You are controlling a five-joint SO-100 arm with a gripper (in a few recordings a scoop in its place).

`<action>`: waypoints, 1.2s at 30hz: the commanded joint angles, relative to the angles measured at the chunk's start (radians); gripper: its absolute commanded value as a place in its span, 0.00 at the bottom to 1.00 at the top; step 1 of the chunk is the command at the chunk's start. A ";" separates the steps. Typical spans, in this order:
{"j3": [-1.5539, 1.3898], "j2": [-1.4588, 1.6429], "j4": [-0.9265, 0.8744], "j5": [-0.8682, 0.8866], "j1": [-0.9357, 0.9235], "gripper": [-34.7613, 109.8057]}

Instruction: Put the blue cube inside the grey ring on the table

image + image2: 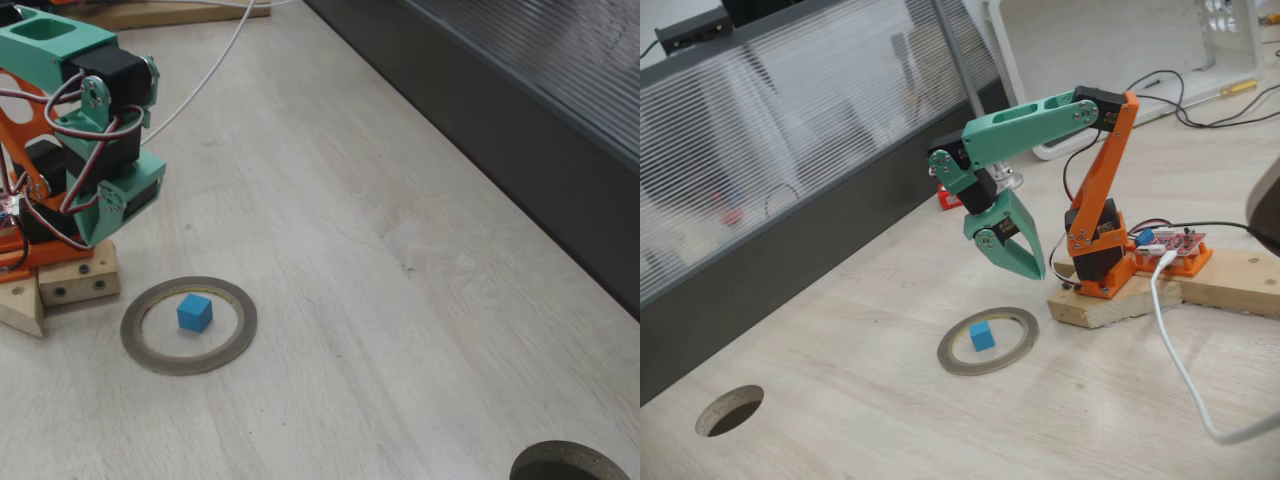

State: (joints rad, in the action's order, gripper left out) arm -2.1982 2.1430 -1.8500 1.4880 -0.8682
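The small blue cube [194,313] [983,335] lies flat on the pale wood table [400,300] [890,430], inside the thin grey ring [240,330] [950,360] and apart from its rim. My green gripper [1036,271] hangs above and just behind the ring, pointing down towards the arm's base. Its jaws look shut with nothing between them, well clear of the cube. The green and orange arm [90,110] stands folded up and back from the ring.
The arm's base sits on a wooden block [60,285] [1120,300]. A round hole [570,462] [730,410] is cut in the table. A dark ribbed panel [560,120] [760,200] borders one side. A white cable [210,70] [1180,370] trails across the table.
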 commanded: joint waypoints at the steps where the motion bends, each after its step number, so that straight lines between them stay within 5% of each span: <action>1: -0.049 0.037 0.072 0.006 -0.012 0.25; 5: -0.143 0.038 0.186 0.006 -0.008 0.25; 36: -0.156 0.021 0.198 0.003 -0.015 0.25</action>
State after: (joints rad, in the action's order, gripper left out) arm -2.3378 2.1430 -1.6475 1.4880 -0.8682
